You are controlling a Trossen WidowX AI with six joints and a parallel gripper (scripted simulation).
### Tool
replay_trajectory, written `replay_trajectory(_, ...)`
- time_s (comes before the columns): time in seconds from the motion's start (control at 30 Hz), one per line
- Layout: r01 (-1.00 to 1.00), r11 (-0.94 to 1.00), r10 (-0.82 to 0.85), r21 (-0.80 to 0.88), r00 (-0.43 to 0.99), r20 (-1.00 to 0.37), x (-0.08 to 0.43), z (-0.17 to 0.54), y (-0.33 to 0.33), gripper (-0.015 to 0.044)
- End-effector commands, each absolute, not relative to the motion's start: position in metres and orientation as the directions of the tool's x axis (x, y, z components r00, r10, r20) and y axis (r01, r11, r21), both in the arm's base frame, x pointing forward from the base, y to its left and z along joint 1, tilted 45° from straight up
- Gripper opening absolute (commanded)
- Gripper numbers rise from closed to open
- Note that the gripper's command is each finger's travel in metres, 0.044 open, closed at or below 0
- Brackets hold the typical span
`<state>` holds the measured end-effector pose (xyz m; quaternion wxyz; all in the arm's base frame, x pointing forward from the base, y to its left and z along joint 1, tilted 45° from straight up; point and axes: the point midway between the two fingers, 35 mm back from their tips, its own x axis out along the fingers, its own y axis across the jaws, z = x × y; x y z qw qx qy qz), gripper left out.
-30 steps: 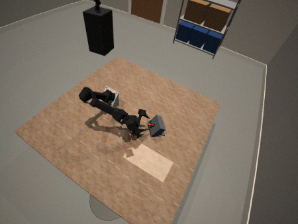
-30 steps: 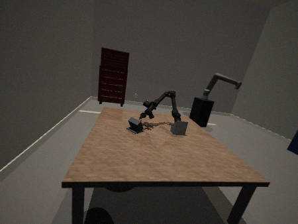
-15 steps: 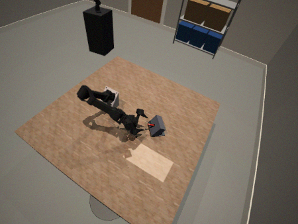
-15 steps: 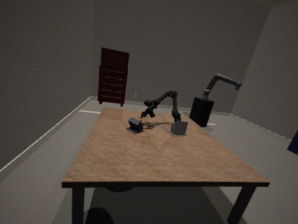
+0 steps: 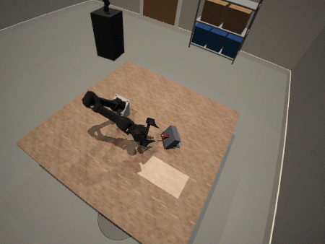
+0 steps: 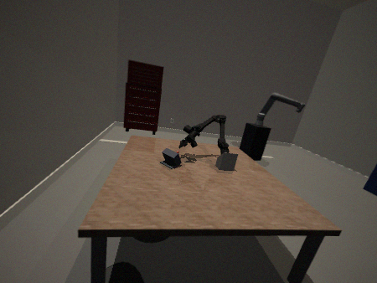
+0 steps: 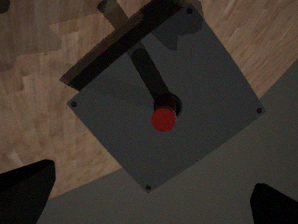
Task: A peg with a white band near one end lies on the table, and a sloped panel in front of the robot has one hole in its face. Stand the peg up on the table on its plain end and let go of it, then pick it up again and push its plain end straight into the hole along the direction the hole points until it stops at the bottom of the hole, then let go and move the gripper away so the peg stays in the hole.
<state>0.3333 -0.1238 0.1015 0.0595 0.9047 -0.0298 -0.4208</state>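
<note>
The red peg (image 5: 165,136) (image 6: 178,151) (image 7: 163,119) stands in the hole of the grey sloped panel (image 5: 174,138) (image 6: 172,158) (image 7: 115,135), its round red end sticking out of the face. In the wrist view the dark rim of the hole shows just behind that end. The peg's inner end is hidden in the hole, so its depth cannot be seen. My gripper (image 5: 157,134) (image 7: 154,175) is wide open and empty, backed off in front of the panel face. Its fingers stand on either side at the bottom of the wrist view, apart from peg and panel.
The sloped panel stands on the wooden table (image 5: 202,119) (image 6: 201,209). The arm's pale base mount (image 5: 124,105) (image 6: 226,162) stands further back on the table. A bright patch of light (image 5: 164,177) lies on the table beside the panel. Shadows of the arm fall across the table.
</note>
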Motion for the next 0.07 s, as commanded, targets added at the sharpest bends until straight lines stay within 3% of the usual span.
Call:
replay_trajectory(0.0, 0.002, -0.991, -0.099, 0.131, 0.645, -0.757, 0.3306, 0.1049, -0.1228, 0.044)
replay_trajectory(0.03, 0.002, -0.991, -0.099, 0.131, 0.645, -0.757, 0.3298, 0.106, -0.1227, 0.044)
